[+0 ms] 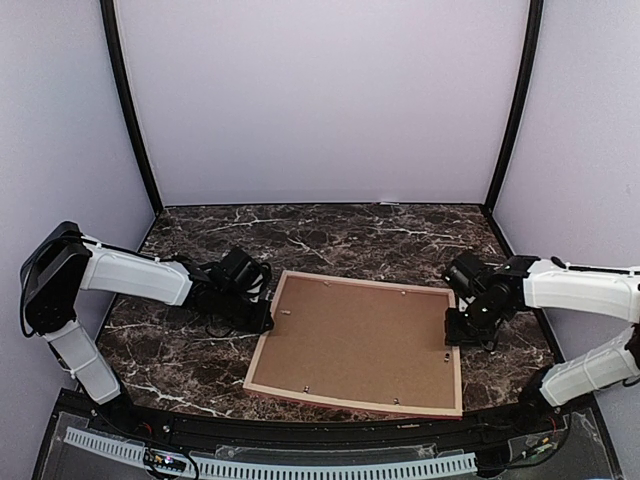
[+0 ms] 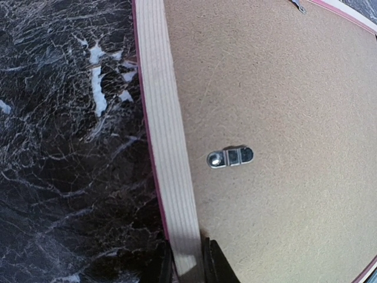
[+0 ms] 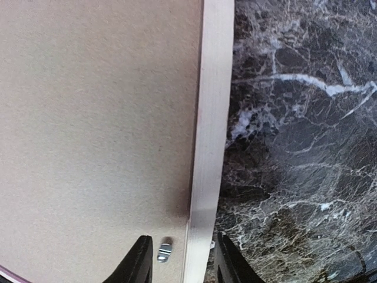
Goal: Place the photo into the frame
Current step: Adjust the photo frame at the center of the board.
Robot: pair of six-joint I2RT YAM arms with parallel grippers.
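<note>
The frame (image 1: 350, 403) lies face down on the marble table, its tan wood back up, with a brown backing board (image 1: 360, 340) filling it. The photo is hidden. My left gripper (image 1: 262, 318) is shut on the frame's left moulding; in the left wrist view (image 2: 188, 268) its fingers press both sides of the moulding (image 2: 168, 147). My right gripper (image 1: 452, 330) is at the frame's right edge. In the right wrist view (image 3: 181, 262) it is open and straddles the moulding (image 3: 209, 118), with a gap on the board side.
Small metal clips sit on the backing board, one near the left edge (image 2: 230, 157) and one between my right fingers (image 3: 164, 252). Dark marble table (image 1: 330, 235) surrounds the frame. Grey walls enclose the table on three sides.
</note>
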